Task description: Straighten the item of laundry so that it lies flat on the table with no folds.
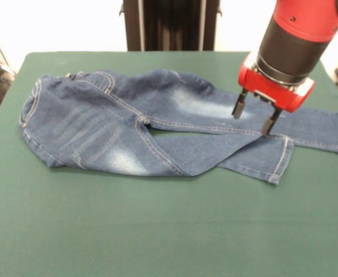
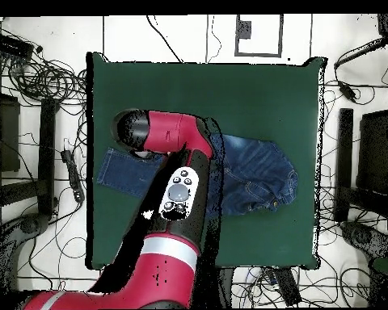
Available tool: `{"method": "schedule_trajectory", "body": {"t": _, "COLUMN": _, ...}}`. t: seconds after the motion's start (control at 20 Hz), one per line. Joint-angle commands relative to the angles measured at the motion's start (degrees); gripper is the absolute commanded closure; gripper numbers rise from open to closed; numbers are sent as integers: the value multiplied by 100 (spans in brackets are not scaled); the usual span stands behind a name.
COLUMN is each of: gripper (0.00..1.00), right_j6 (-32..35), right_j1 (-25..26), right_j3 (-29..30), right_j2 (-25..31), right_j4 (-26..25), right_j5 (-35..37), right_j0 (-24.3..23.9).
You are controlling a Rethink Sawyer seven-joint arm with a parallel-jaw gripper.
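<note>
A: Where are the jeans [image 1: 157,124] on the table [image 1: 157,231]?

B: In the front view they lie across the far half, waistband at the left, legs running to the right. The far leg reaches almost to the right edge and lies fairly flat. The near leg crosses up over it, so the two overlap around the knees, and its cuff ends short, near the middle right.

A: And the gripper [image 1: 255,118]?

B: It hangs over the legs just where they overlap, fingers pointing down and spread apart, with nothing between them. Whether the tips touch the denim cannot be told from these views. From overhead the arm hides that spot; only the seat and a stretch of leg show on either side of it.

A: So what would do the step well?

B: Probably separating the legs. A sound grasp would take only the near leg, close to its cuff, not both layers at once. Then a low pull toward the near right would draw it out without dragging the whole garment.

A: Any risk?

B: Pinching both legs together would likely shift everything and keep the crease.
</note>
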Motion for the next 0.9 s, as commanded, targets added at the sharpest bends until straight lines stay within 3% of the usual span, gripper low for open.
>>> {"method": "schedule_trajectory", "body": {"t": 0.05, "gripper": 0, "right_j6": 896, "right_j1": 448, "right_j3": 330, "right_j2": 909, "right_j4": 329, "right_j5": -457, "right_j0": 36}}
{"method": "schedule_trajectory", "body": {"t": 0.4, "gripper": 0, "right_j6": 901, "right_j1": 732, "right_j3": 290, "right_j2": 868, "right_j4": 151, "right_j5": -856, "right_j0": 82}}
{"method": "schedule_trajectory", "body": {"t": 0.9, "gripper": 0, "right_j6": 1120, "right_j1": 921, "right_j3": 454, "right_j2": 578, "right_j4": 99, "right_j5": -681, "right_j0": 212}}
